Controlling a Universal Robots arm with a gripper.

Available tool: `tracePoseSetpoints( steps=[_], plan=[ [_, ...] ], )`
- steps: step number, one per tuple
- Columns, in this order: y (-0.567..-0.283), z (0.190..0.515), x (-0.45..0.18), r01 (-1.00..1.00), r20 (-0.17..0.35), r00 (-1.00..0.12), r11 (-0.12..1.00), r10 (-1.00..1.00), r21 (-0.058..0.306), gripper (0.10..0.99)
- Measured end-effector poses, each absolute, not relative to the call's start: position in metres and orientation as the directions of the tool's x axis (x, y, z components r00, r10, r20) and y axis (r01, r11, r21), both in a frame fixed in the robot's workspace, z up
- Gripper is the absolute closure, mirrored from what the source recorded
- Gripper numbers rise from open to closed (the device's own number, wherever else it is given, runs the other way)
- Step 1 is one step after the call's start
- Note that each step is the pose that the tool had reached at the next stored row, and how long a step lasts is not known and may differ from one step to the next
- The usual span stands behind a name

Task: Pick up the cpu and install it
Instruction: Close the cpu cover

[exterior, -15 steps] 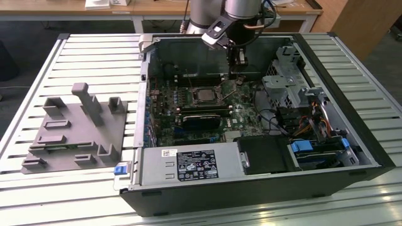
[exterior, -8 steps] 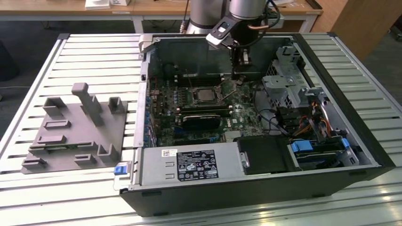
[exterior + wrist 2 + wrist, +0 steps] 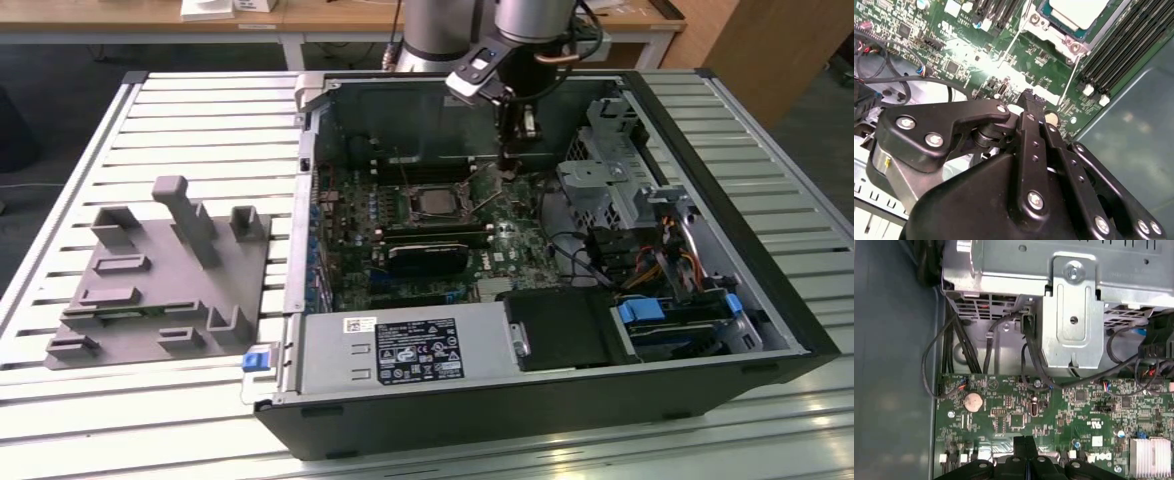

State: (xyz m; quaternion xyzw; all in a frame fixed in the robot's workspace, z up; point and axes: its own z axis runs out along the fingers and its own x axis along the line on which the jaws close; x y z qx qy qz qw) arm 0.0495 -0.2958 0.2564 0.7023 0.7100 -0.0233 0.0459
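Gripper (image 3: 1029,97) fingers are pressed together with nothing between them, tips hanging just beside the socket (image 3: 1054,31), close over the motherboard (image 3: 1079,412). The cpu (image 3: 1081,11) sits inside the socket, lying flat with its metal top up. It's square, so no real long axis. Risk imo: the tips dip lower and scrape board parts, or snag the socket's wire lever (image 3: 1070,75).

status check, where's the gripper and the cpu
Gripper shut, empty, tip near motherboard. Cpu seated in socket. Thin metal lever beside the tip.
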Motion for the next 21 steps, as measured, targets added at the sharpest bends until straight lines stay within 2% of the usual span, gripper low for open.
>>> tracePoseSetpoints(
  steps=[21],
  plan=[
    [-0.295,0.241,0.052,1.0,-0.099,-0.01,0.012,0.995,0.026,0.98]
  ],
)
